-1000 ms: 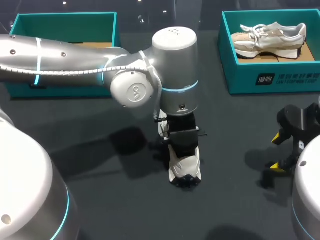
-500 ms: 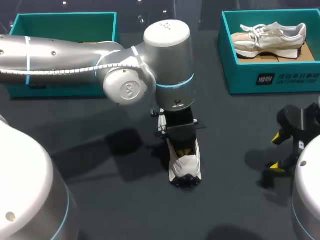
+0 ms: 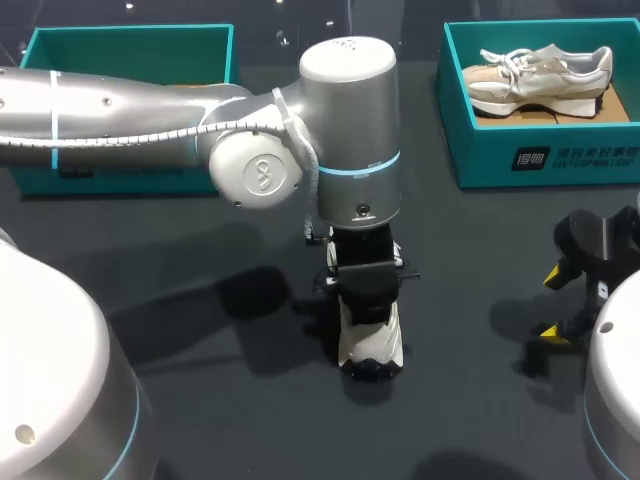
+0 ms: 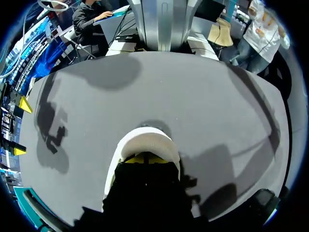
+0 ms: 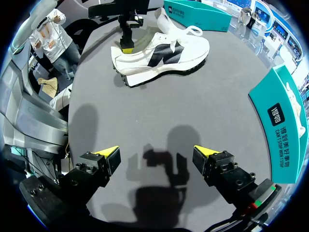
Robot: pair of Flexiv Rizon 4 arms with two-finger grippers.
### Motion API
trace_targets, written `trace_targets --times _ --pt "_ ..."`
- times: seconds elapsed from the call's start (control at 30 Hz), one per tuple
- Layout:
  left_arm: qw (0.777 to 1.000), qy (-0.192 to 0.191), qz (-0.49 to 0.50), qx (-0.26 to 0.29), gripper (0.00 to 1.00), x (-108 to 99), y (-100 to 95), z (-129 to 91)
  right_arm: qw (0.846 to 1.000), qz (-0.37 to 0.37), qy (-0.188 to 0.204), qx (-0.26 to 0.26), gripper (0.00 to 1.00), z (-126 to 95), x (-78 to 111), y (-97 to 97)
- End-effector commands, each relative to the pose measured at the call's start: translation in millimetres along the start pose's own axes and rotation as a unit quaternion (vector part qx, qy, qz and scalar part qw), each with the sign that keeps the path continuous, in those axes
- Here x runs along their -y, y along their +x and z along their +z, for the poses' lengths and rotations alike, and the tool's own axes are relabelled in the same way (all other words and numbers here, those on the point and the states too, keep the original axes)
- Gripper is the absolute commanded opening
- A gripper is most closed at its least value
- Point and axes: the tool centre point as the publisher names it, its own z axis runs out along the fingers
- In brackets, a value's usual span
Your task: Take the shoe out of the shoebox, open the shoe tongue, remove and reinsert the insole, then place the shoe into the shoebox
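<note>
A white shoe with a dark side mark (image 3: 370, 345) (image 5: 164, 55) stands upright on the dark table, at the middle. My left arm (image 3: 350, 150) reaches over it from the left. Its gripper (image 4: 145, 158) points straight down into the shoe's mouth, just inside the white heel rim (image 4: 145, 137). The yellow tips are pressed together, and I cannot tell whether anything thin lies between them. From the right wrist view, that gripper (image 5: 126, 46) stands in the shoe's opening. My right gripper (image 3: 556, 302) (image 5: 157, 152) hangs open and empty near the table's right side, well apart from the shoe.
A teal shoebox (image 3: 480, 160) (image 5: 280, 121) at the back right holds a beige shoe (image 3: 540, 75). Another teal shoebox (image 3: 130, 30) stands at the back left, partly behind my left arm. Bare table lies between the white shoe and my right gripper.
My left wrist rose a little and shifted slightly, staying over the shoe. The right arm has not moved.
</note>
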Motion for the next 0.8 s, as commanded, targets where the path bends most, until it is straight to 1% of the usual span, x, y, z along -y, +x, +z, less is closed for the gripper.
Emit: trace_targets --times 0.03,0.07,0.1,0.2,0.37,0.43,0.53,0.67,0.73,0.8 --pt "1.0 0.023 0.004 -0.005 0.0 -17.4 -7.4 40.9 1.0 0.0 0.0 0.001 1.0 -1.0 0.5 1.9" --pt "1.0 0.022 0.004 -0.006 0.0 -19.9 -6.1 44.7 1.0 0.0 0.0 0.001 1.0 -1.0 0.5 1.9" --pt "0.999 0.031 0.006 -0.006 0.0 -22.6 -5.0 46.7 1.0 0.0 0.0 0.001 1.0 -1.0 0.5 1.9" --pt "0.999 0.026 0.017 -0.001 0.0 -28.1 -2.5 49.8 1.0 0.0 0.0 0.001 1.0 -1.0 0.5 1.9" --pt "0.999 -0.007 0.037 0.012 0.0 -44.7 -7.1 45.8 1.0 0.0 0.0 0.001 1.0 -1.0 0.5 1.9" --pt "0.999 -0.034 0.039 0.015 0.0 -51.6 -10.6 41.9 1.0 0.0 0.0 0.001 1.0 -1.0 0.5 1.9" --pt "0.997 -0.058 0.04 0.019 0.0 -58.7 -15.8 29.2 1.0 0.0 0.0 0.001 1.0 -1.0 0.5 1.9" --pt "0.996 -0.063 0.057 0.033 0.0 -48.7 -17.3 -0.1 1.0 0.0 0.0 0.001 1.0 -1.0 0.5 1.9" --pt "0.996 -0.053 0.07 0.036 0.0 -37.7 -17.2 -11.2 1.0 0.0 0.0 0.001 1.0 -1.0 0.5 1.9" --pt "0.996 -0.045 0.076 0.033 0.0 -26.6 -17.9 -17.1 1.0 0.0 0.0 0.001 1.0 -1.0 0.5 1.9"
